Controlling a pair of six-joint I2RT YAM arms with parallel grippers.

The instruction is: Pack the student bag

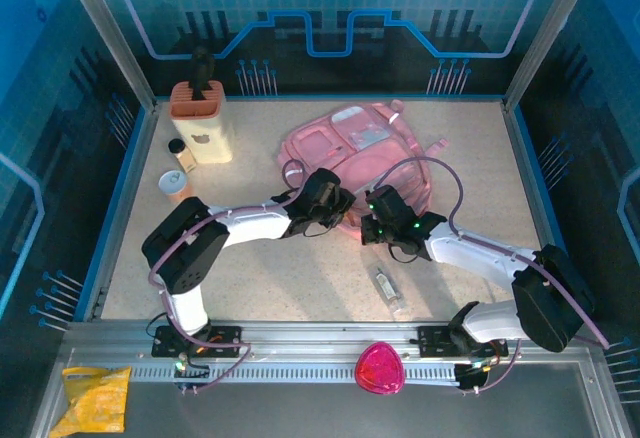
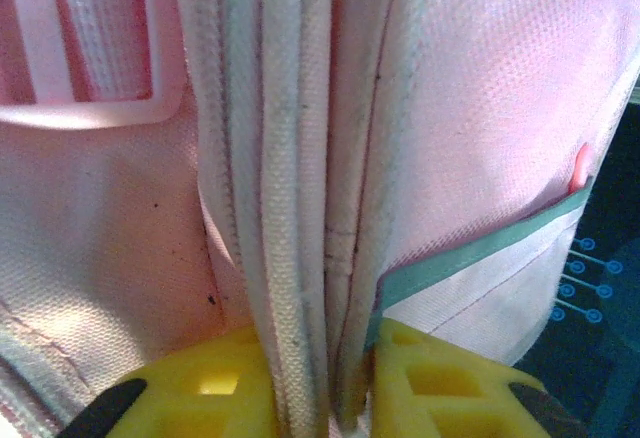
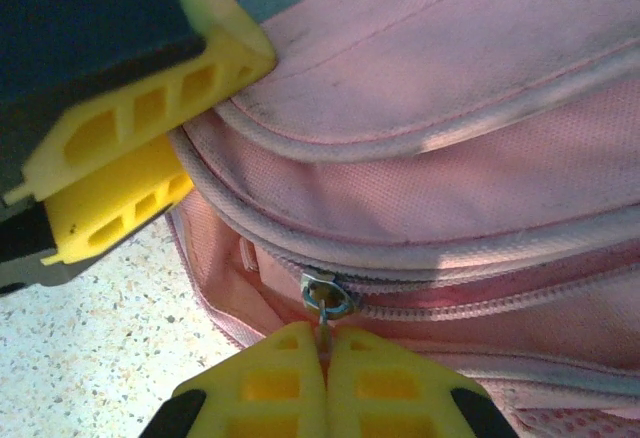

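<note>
**Student bag** [image 1: 345,148]: lies flat on the bench [image 1: 300,278], in the middle and toward the far side. Its glossy front pockets face up and a strap trails off to its right.

**Left pincer** [image 2: 322,393]: closed down to a narrow gap on a fold of the bag's cream piped edge [image 2: 290,208]. The fold rises from between the yellow fingers [image 2: 215,383] and fills the space between them. A pale plastic buckle [image 2: 90,113] sits on the pink fabric to the upper left. A grey-green trim band [image 2: 480,253] runs off to the right.

**Right pincer** [image 3: 325,358]: fully closed, fingertips meeting on the zip pull [image 3: 324,326] just below the metal slider [image 3: 326,293]. The slider stands at the left end of a zip line on the bag's near edge. In this view the left pincer's yellow fingers press against the bag's corner seam at upper left, close by but not touching the right pincer.

**From above**: both pincers work side by side at the bag's near edge, one arm reaching in from each side.

**Other items**:
- A cream holder with an orange top [image 1: 200,118] stands far left.
- A small dark-capped bottle [image 1: 180,153] and a round orange-and-white pot [image 1: 175,185] stand just near of the holder.
- A small clear bottle [image 1: 388,290] lies on the bench near of the pincers, apart from the bag.
- A magenta rounded object [image 1: 380,368] rests on the near rail.
- A yellow packet [image 1: 95,398] lies at the near-left corner, off the bench.
</note>
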